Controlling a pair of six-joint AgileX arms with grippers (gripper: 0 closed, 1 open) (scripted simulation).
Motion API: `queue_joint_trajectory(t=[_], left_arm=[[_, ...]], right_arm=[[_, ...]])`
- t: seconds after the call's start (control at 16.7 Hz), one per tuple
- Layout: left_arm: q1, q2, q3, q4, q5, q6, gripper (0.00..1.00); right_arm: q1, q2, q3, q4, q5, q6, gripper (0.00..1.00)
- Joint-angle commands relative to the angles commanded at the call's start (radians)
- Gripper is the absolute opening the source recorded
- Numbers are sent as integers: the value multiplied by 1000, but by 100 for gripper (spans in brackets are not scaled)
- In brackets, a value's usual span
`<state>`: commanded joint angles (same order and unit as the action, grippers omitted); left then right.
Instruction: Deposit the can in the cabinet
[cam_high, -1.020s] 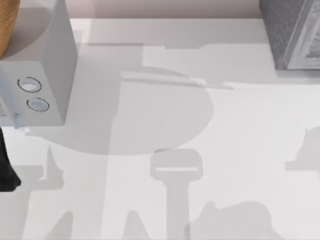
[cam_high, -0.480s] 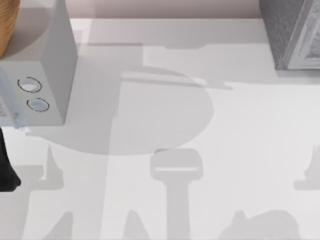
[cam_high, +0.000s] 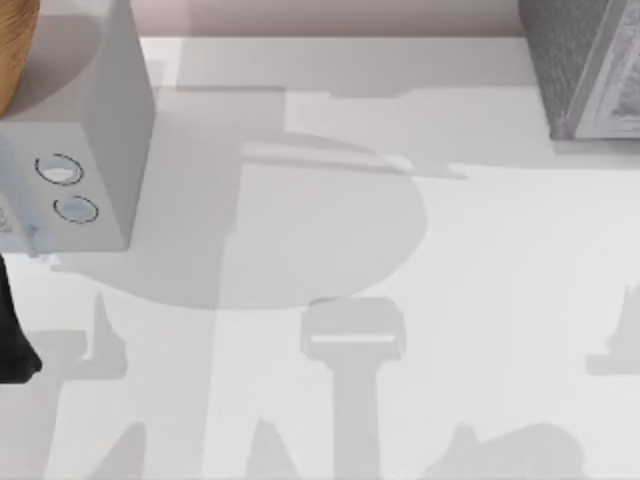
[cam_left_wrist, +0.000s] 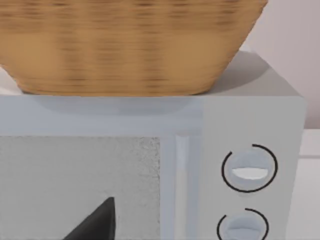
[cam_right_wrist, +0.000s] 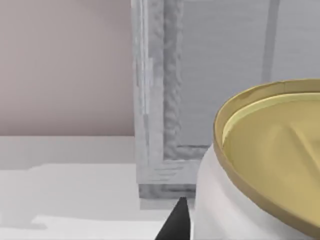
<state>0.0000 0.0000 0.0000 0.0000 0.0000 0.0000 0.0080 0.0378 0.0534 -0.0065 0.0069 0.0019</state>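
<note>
While close against the can (cam_right_wrist: 260, 170), right gripper grip: cannot tell. Step: carrying toward cabinet (cam_right_wrist: 165, 100). Next: needs entry through cabinet front.

The body is sparsely visible; a matte black, smooth-surfaced arm segment (cam_high: 12, 335) sits at the top view's left edge, a narrow dark column broadening into a rounded lobe; no cables, screws or markings can be made out on it. In the left wrist view, a dark charcoal, pointed triangular fingertip (cam_left_wrist: 97, 222) has flat, unmarked faces; in the right wrist view, a black, tapering wedge-shaped fingertip (cam_right_wrist: 175, 222) has a plain, slightly glossy finish and a sharp apex.
</note>
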Motion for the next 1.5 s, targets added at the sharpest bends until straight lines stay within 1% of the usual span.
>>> queue_joint_trajectory(t=[1.5], left_arm=[[0,0,0,0,0,0,100]], right_arm=[[123,824,1077,-264,110,11,0]])
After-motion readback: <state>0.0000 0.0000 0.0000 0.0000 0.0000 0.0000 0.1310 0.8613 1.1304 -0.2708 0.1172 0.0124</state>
